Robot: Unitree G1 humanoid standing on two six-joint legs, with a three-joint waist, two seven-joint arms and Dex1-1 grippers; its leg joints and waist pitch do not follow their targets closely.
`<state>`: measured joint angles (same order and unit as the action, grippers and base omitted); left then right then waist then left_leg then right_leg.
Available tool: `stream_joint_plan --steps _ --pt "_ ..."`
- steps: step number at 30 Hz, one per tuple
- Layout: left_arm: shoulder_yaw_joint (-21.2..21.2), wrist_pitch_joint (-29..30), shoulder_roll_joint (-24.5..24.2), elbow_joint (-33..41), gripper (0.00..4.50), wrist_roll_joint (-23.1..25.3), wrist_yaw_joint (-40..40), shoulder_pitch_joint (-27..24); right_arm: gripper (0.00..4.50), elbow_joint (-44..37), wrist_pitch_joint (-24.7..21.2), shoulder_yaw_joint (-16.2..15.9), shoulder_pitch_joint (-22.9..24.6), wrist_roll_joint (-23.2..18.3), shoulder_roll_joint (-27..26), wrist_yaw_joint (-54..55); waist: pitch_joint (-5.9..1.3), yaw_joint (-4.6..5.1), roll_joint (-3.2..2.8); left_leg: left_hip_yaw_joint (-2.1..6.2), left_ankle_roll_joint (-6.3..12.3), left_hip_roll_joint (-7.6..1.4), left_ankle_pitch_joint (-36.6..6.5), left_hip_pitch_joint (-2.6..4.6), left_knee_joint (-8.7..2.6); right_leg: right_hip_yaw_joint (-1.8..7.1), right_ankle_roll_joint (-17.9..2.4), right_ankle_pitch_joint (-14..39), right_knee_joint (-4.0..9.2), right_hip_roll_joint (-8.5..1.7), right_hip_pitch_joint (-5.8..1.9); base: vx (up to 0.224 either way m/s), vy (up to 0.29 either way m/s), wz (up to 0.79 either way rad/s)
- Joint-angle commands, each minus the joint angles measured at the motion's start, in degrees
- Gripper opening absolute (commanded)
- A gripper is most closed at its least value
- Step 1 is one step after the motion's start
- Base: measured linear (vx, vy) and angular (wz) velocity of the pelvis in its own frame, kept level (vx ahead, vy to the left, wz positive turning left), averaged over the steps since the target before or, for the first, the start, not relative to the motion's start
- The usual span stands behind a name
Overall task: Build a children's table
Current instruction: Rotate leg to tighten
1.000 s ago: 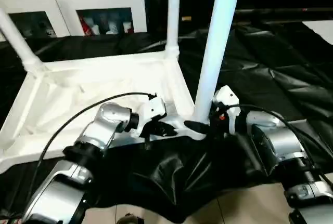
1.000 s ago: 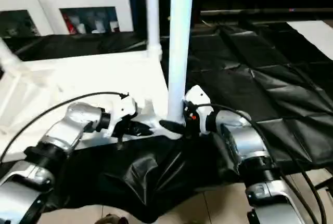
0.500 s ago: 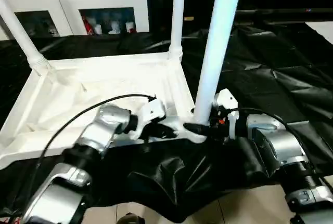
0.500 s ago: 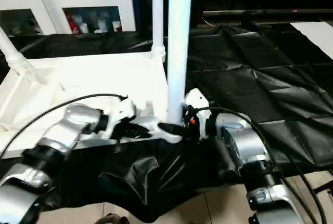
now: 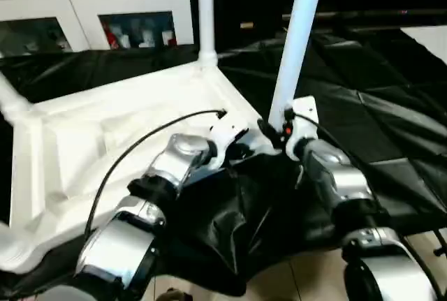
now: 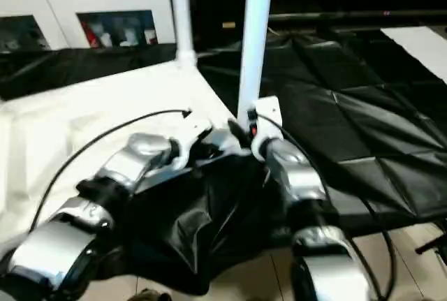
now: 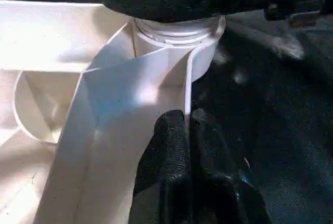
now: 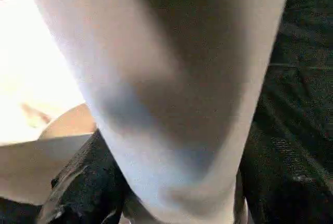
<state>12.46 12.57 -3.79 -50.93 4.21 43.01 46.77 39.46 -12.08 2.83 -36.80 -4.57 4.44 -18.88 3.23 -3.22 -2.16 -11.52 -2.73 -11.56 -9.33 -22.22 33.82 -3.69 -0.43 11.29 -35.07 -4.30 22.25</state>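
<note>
The children's table's white tabletop (image 5: 126, 126) lies upside down on a black sheet. A long white leg (image 5: 297, 42) stands in its near right corner socket (image 7: 177, 42). My right gripper (image 5: 272, 130) is shut round the base of this leg, just above the socket. The leg (image 8: 171, 78) rises between its black fingers (image 8: 78, 182). My left gripper (image 5: 241, 151) is shut on the tabletop's thin rim beside that corner, and its fingertips (image 7: 169, 125) pinch the white wall. Two more legs stand in other corners, one at the far right (image 5: 204, 8) and one at the left (image 5: 10, 98).
A white cabinet (image 5: 105, 15) with glass doors stands behind the tabletop. The crumpled black sheet (image 5: 363, 70) covers the worktable to the right and front. Pale floor tiles (image 5: 314, 273) show beyond the sheet's near edge.
The tabletop has turned and shifted. My right gripper's fingers have closed in round the leg's base. My left gripper has kept its hold on the rim.
</note>
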Motion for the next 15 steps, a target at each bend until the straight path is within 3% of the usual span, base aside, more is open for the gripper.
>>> stream_joint_plan --steps 1,2,3,7,9,15 --pt "-1.8 -3.1 1.4 1.1 0.0 -0.7 -3.1 2.8 2.52 2.2 -1.1 -4.9 1.1 -0.3 -5.2 -4.2 -4.55 0.02 0.77 1.08 4.55 -1.48 -6.6 1.15 -3.1 2.41 -14.7 2.0 3.74 -3.97 -2.66 0.0 0.0 0.0" --pt "-1.4 -4.0 1.2 1.1 0.0 -0.6 -2.2 2.6 3.06 2.1 -0.7 -4.7 1.0 -0.6 -5.4 -5.1 -4.43 0.03 0.72 1.06 4.67 -1.51 -7.2 1.19 -3.15 2.41 -14.6 3.0 3.9 -3.97 -2.64 0.0 0.0 0.0" --pt "-1.4 -4.0 1.2 1.1 0.0 -0.6 -2.2 2.6 3.19 2.1 -0.7 -4.7 1.0 -0.6 -5.4 -5.1 -4.42 0.03 0.71 1.07 4.6 -1.53 -7.6 1.25 -3.18 2.41 -14.6 3.7 3.99 -4.0 -2.63 0.0 0.0 0.0" --pt "-0.4 -6.7 -0.2 3.1 0.0 -1.6 2.8 0.4 3.58 1.0 -0.3 -5.9 1.4 -0.2 -2.3 -9.0 -4.11 0.38 0.96 1.16 3.69 -1.6 -10.2 1.27 -3.43 2.4 -13.7 8.7 4.48 -4.07 -2.59 0.0 0.0 0.0" --pt "-0.3 -7.0 -0.5 3.4 0.0 -1.6 3.4 0.1 3.58 0.8 -0.2 -6.0 1.5 0.0 -1.7 -9.9 -4.08 0.59 0.97 1.14 3.58 -1.64 -10.4 1.23 -3.44 2.47 -13.6 9.0 4.46 -4.05 -2.59 0.0 0.0 0.0" --pt "0.7 -8.7 -3.3 5.4 0.0 -2.0 9.4 -2.0 4.24 -2.9 0.3 -7.8 3.0 0.7 4.2 -17.9 -4.24 0.66 1.0 1.13 4.57 -1.74 -9.0 1.11 -3.28 2.45 -14.1 6.7 4.13 -4.01 -2.7 0.0 0.0 0.0"
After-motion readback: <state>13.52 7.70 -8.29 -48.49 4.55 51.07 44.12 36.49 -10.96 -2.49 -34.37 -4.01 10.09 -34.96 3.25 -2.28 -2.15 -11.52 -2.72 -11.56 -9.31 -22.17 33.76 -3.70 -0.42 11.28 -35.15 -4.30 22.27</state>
